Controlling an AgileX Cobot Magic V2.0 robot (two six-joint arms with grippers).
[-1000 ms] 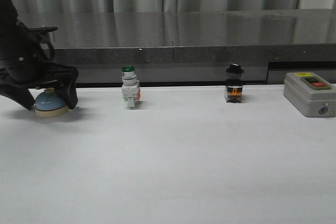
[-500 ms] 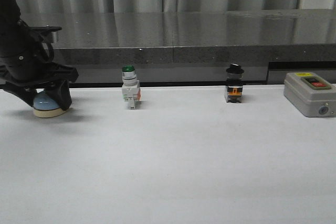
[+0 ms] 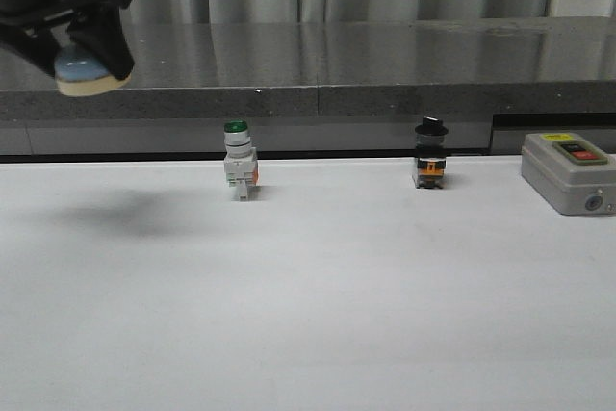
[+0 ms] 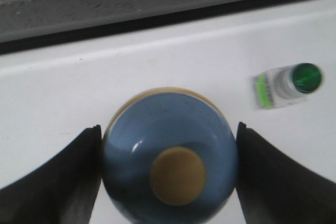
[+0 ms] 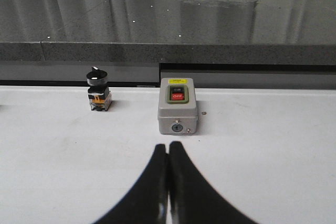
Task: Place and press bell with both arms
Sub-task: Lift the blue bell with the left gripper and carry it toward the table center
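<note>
My left gripper [image 3: 77, 60] is shut on the bell [image 3: 85, 72], a light-blue dome on a cream base, and holds it high above the far left of the table. In the left wrist view the bell [image 4: 168, 153] sits between the two black fingers [image 4: 58, 182], its cream button on top. My right gripper [image 5: 168, 148] is shut and empty, its tips pointing at the grey box with red button [image 5: 177, 105]; this arm does not show in the front view.
A green-capped white switch [image 3: 238, 161] stands at the table's back, left of centre; it also shows in the left wrist view [image 4: 286, 83]. A black-knobbed switch [image 3: 429, 155] stands right of centre. The grey box [image 3: 568, 172] is at far right. A dark ledge [image 3: 337, 84] runs behind.
My left gripper has lifted the bell off the table, from the far-left surface up to well above it. A soft shadow is left on the table below. Nothing else moved.
</note>
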